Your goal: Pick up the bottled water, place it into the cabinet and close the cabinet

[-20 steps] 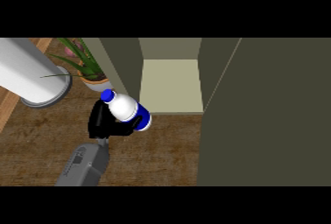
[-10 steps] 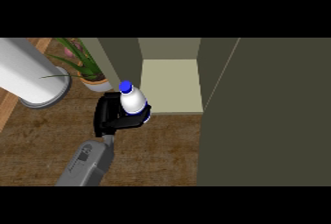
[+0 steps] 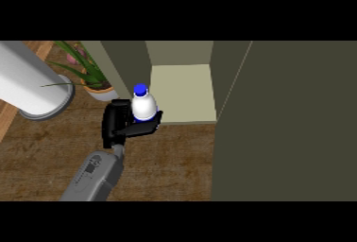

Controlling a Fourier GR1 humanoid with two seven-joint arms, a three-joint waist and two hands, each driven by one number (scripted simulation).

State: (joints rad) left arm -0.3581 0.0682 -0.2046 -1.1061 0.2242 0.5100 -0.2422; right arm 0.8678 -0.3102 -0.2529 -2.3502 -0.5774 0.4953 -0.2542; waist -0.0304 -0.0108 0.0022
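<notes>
The left hand [image 3: 124,124] is curling its fingers round the water bottle [image 3: 143,105], hiding the bottle's lower part. The bottle is standing upright at the near left edge of the open cabinet [image 3: 182,94] shelf. The cabinet door [image 3: 286,118] is filling the right side. A potted plant [image 3: 94,80] is sitting just left.

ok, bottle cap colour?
Blue, on the white bottled water in the left hand; head view.

White bottled water [image 3: 144,107] with blue cap, olive cabinet [image 3: 279,118]
</notes>
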